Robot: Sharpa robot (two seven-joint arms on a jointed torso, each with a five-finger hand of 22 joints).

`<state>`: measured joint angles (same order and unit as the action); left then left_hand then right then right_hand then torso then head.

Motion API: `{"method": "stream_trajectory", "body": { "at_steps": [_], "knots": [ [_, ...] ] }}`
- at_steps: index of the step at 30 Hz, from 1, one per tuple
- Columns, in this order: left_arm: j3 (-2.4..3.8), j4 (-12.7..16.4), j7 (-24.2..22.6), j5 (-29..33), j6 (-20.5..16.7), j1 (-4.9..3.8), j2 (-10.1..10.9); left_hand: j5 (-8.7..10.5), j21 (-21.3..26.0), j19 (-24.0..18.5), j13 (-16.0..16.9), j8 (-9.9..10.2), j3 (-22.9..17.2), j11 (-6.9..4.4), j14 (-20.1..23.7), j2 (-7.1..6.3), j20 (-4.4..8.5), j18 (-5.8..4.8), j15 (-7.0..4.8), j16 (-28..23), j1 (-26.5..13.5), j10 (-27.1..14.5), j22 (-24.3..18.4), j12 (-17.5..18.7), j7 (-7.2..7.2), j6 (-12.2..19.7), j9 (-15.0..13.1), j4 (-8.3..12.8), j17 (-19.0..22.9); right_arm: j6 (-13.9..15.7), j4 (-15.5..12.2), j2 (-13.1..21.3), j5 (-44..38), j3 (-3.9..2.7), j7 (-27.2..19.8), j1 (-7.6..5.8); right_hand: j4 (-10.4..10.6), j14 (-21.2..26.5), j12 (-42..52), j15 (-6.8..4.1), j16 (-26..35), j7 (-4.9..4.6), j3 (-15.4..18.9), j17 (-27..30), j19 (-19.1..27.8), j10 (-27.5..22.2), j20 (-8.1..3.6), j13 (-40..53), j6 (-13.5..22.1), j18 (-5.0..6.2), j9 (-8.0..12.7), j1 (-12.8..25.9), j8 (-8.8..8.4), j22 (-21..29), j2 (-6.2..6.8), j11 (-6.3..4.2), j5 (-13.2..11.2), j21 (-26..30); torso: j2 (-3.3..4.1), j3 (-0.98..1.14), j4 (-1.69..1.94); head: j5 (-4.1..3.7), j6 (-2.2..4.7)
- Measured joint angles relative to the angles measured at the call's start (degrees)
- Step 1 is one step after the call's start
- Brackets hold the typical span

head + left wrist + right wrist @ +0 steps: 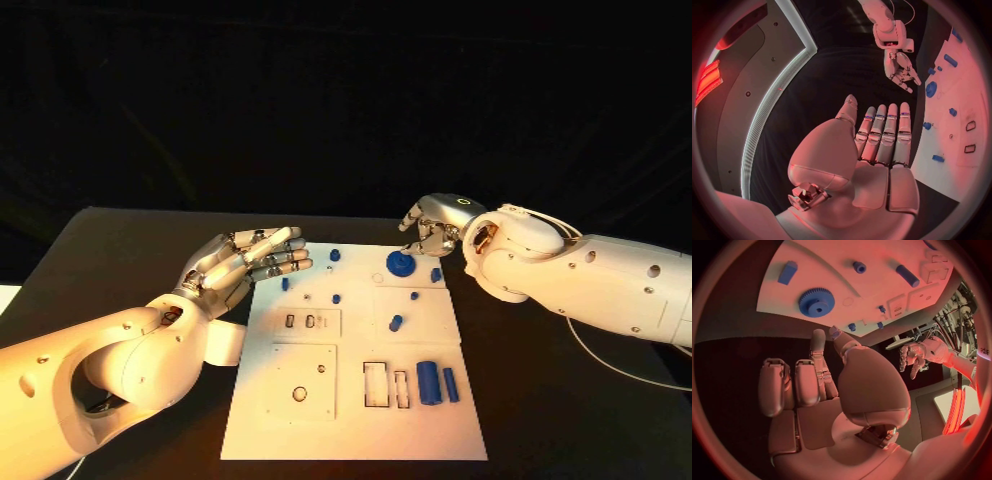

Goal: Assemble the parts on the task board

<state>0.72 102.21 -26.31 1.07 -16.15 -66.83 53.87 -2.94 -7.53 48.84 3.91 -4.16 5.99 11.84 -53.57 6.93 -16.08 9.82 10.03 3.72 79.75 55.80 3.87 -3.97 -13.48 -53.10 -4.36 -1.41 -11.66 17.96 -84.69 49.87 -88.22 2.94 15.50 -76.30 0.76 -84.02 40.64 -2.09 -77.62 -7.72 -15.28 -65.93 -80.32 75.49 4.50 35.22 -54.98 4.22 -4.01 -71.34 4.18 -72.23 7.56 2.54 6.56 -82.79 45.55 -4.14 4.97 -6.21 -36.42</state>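
Bench [130,260]: black, carrying the white task board in its middle.
Task board [353,430]: white plate lying flat between the two arms, with rectangular and round recesses cut into it.
Left hand [245,262]: raised at the board's far left corner, fingers [882,130] straight and side by side, palm bare, holding nothing.
Right hand [437,228]: above the board's far right corner, just beside the gear; outer fingers [786,385] curled in toward the palm, thumb and one finger stretched out, nothing in its grasp.
Gear [401,263]: blue toothed wheel lying on the board's far end.
Cylinders [428,381]: two blue pieces side by side on the board's near right part.
Small parts [397,322]: blue pegs scattered across the board's far half.
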Motion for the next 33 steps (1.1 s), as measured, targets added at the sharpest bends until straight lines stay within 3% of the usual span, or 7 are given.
{"method": "stream_trajectory", "body": {
  "at_steps": [2,5,21,33],
  "knots": [
    [0.00,0.0,0.0,0.0,0.0,0.00,0.0,0.00,0.0,0.0,0.0,0.0,0.0,0.00,0.0,0.00,0.00,0.00,0.00,0.0,0.0,0.0,0.0,0.0,0.00,0.0,0.0,0.0,0.0,-0.8,0.0,0.2,0.6,0.00,0.6,0.00,1.3,0.0,6.8,0.02,-1.3,-0.35,1.3,-2.1,-0.2,-0.7,0.23,8.1,0.5,-0.31,0.0,-0.4,0.00,-1.2,-0.41,0.28,0.0,-0.6,0.01,0.00,-0.05,-0.09,0.03],
    [0.00,-0.1,0.0,0.0,0.0,0.00,-0.1,0.00,0.0,0.0,0.0,0.0,0.0,0.00,0.0,0.17,0.00,0.00,0.00,0.0,0.2,0.0,0.0,0.0,0.00,0.0,0.0,0.0,0.0,-1.9,0.2,0.2,1.2,-0.01,1.4,-0.01,2.6,0.0,10.5,0.48,-1.9,-0.54,2.6,-3.1,-0.4,-2.1,0.43,13.1,0.7,-0.30,0.0,-1.1,0.45,-1.9,-1.05,0.48,0.0,-0.9,0.02,-0.01,-0.09,-0.19,0.05],
    [0.00,-0.5,0.1,0.0,0.1,0.01,-0.4,0.00,0.0,0.0,0.0,0.0,0.0,0.00,0.0,0.23,0.00,0.00,0.00,0.0,0.2,0.0,0.0,0.0,0.00,0.0,0.0,0.0,0.1,-6.8,2.5,-2.3,2.1,-0.02,3.2,0.45,4.1,0.0,14.0,0.47,-2.5,-0.56,3.7,-4.3,-0.4,-2.3,0.43,18.5,0.7,-0.29,0.0,-1.1,0.67,-2.6,-1.08,0.50,0.0,-1.2,0.01,-0.20,0.12,-0.63,-0.24],
    [0.00,-0.6,0.2,0.0,0.1,0.01,-0.5,0.00,0.0,0.0,0.0,0.0,-0.2,0.00,0.0,0.23,0.00,0.00,0.00,0.0,0.2,0.0,0.0,0.0,0.00,0.0,0.0,0.2,0.2,-9.9,3.7,-3.5,2.1,0.01,3.6,0.67,4.6,0.0,14.9,0.46,-2.7,-0.55,3.9,-4.6,-0.6,-2.3,0.64,20.0,0.6,-0.29,-0.1,-1.6,1.13,-2.7,-1.59,0.50,0.3,-1.1,0.00,-0.17,0.13,-0.53,-0.63]
  ]
}}
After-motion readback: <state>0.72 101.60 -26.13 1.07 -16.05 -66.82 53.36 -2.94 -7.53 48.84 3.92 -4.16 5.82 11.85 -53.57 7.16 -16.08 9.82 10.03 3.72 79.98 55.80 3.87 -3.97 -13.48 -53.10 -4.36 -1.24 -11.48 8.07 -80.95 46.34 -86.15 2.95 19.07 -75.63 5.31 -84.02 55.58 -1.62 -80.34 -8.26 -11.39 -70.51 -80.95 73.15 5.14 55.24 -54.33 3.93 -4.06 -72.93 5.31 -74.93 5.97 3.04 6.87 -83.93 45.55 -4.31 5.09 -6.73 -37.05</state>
